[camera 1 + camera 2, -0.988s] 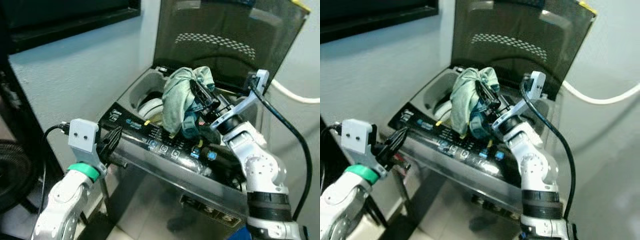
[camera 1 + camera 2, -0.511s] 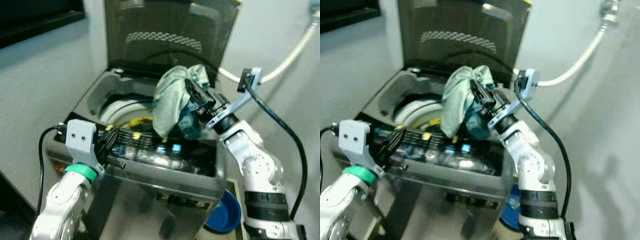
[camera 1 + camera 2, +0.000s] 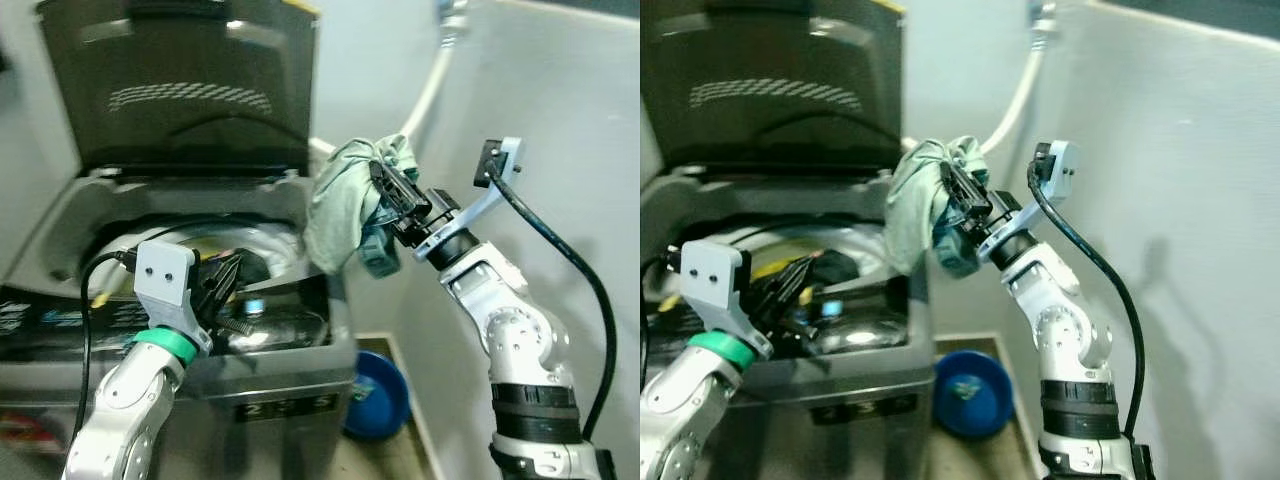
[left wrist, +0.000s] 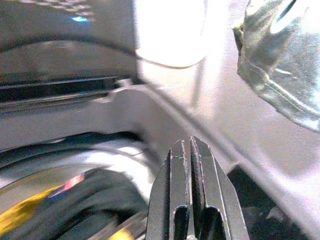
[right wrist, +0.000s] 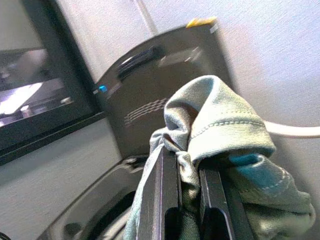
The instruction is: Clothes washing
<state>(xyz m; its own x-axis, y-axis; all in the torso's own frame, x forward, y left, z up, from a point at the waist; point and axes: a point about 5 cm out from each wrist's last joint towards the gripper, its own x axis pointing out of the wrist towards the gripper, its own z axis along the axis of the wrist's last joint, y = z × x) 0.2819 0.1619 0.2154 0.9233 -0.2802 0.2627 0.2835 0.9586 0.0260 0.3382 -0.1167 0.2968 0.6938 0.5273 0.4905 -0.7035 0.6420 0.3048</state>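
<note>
Grey plastic and a smoked, dark lid [image 3: 180,85] make up the top-loading washing machine [image 3: 200,360], the biggest thing here; the lid is propped fully upright against the wall, which leaves the round drum opening [image 3: 200,250] free to take laundry from above. Some dark and yellow items already lie in the drum. A pale hose [image 3: 432,75] runs down the wall beside the machine, and a blue basin [image 3: 378,393] sits on the floor near its right corner.

The pale green garment [image 3: 345,200], bunched with a teal piece under it, hangs in the air just off the machine's right rear corner, beside the opening and not over it. The right tool [image 3: 388,190] is clamped on the cloth's upper folds, fabric squeezed between its black fingers [image 5: 160,195], so the bulk drapes downward and should fall clear when let go. It is being carried rightward, away from the drum.

The left tool [image 3: 228,283] hovers over the front rim of the opening with its fingers pressed together, holding nothing, seemingly waiting.
</note>
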